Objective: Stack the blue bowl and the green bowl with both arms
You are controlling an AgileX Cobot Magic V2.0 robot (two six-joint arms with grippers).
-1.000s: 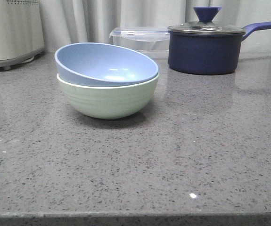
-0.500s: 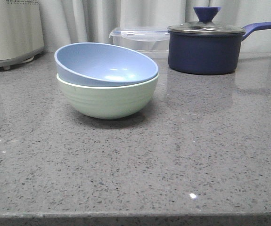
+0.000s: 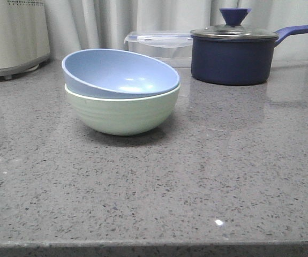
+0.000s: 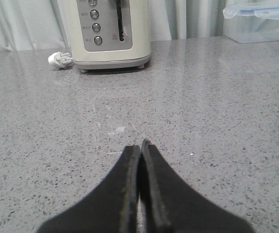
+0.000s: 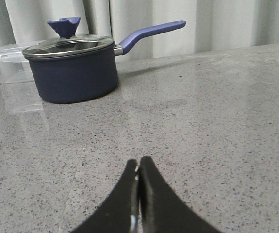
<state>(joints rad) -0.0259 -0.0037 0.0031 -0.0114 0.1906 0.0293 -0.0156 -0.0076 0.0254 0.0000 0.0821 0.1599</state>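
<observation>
- Stack status: blue bowl [image 3: 120,72] sits nested in the green bowl [image 3: 121,111], left of centre on the grey countertop [image 3: 207,176]. It rests tilted, its left rim riding higher than the green rim and its right rim down at the green rim.
- My left gripper [image 4: 140,150]: fingers pressed together, nothing between them, low over bare counter. Cream appliance [image 4: 107,31] far ahead of it, clear lidded box [image 4: 258,22] far right.
- My right gripper [image 5: 139,167]: likewise closed and empty. Navy saucepan [image 5: 73,68] with lid stands far ahead on the left.
- Neither arm appears in the front view; both are apart from the bowls.
- Judgement: stacking looks essentially done; what remains is holding off cleanly, or levelling the blue bowl if a flush seat is wanted.
- If levelling: I would press lightly on the high left rim while steadying the green wall on the opposite side, so the pair does not slide on the glossy stone.
- Risk: a one-sided push could tip or skate the stack.
</observation>
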